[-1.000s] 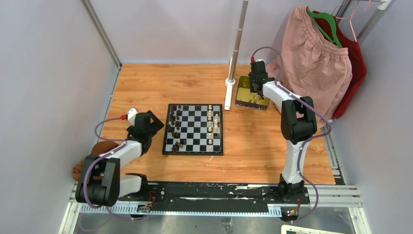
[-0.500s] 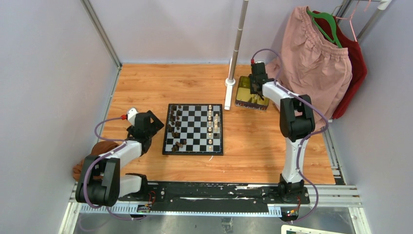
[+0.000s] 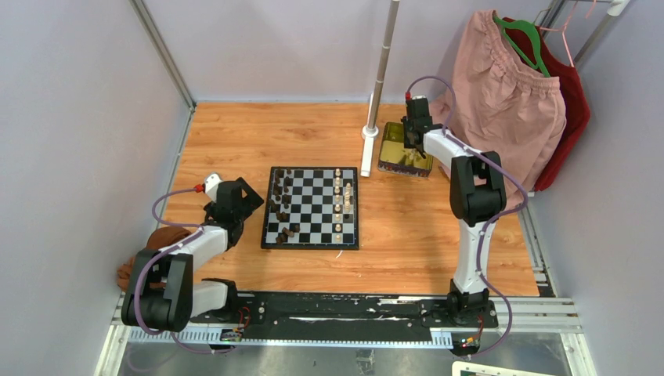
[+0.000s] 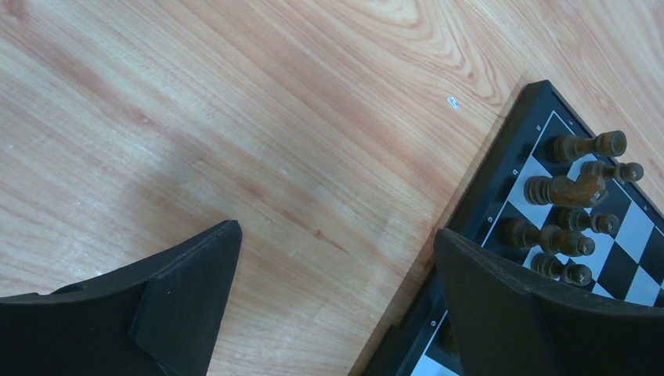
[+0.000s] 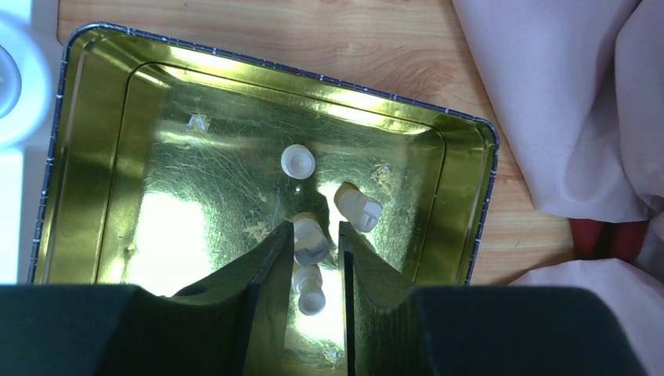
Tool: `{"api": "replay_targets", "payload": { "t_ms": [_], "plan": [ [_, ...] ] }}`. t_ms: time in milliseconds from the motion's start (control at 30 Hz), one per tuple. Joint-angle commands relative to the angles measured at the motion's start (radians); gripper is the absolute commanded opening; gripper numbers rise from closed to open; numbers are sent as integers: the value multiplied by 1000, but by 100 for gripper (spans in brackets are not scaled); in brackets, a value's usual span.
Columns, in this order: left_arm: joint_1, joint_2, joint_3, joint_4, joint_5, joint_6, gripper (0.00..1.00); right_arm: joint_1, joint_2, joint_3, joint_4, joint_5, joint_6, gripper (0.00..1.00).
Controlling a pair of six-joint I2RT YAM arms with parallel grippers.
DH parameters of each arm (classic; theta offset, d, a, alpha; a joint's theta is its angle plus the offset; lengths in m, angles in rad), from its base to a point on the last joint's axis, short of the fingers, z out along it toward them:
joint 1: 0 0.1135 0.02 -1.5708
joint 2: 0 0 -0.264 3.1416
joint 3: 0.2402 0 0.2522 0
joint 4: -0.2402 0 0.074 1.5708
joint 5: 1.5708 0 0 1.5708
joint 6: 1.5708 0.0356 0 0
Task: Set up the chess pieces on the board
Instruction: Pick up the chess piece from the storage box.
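Note:
The board (image 3: 310, 246) lies mid-table, with dark chess pieces (image 3: 280, 196) down its left columns and cream ones (image 3: 340, 196) on its right. My left gripper (image 3: 239, 197) hovers just left of the board. In the left wrist view this gripper (image 4: 337, 231) is wide open over bare wood, with the board edge (image 4: 501, 153) and dark pieces (image 4: 565, 189) at the right. My right gripper (image 5: 315, 229) reaches into the gold tin (image 5: 86, 157). Its narrow open jaws straddle a standing cream piece (image 5: 310, 243), with another (image 5: 309, 291) behind it. Two more cream pieces (image 5: 358, 207) stand nearby.
A white pole on a base (image 3: 370, 131) stands between the board and the tin (image 3: 389, 162). Pink cloth (image 3: 509, 102) over a red garment hangs at the back right, close to the right arm. A brown object (image 3: 160, 235) lies by the left arm.
My right gripper has shifted slightly over the tin and its jaws have narrowed a little around the cream piece. The left arm has not moved.

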Motion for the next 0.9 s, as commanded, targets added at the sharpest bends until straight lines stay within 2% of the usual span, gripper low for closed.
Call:
{"api": "replay_targets", "payload": {
  "t_ms": [0, 333, 500, 633, 867],
  "plan": [
    [-11, 5, 17, 17, -7, 16, 100, -18, 27, 27, -7, -20, 0, 31],
    [-11, 4, 16, 16, -7, 16, 100, -18, 31, 24, -9, -30, 2, 26],
    [-11, 4, 17, 18, -7, 16, 100, -18, 31, 22, -10, -32, 2, 15],
    [-11, 5, 15, 17, -7, 16, 100, -18, 25, 18, -10, -30, 4, 0],
    [-12, 5, 15, 16, -7, 16, 100, -18, -3, 12, -10, -30, 1, 0]
  ]
}}
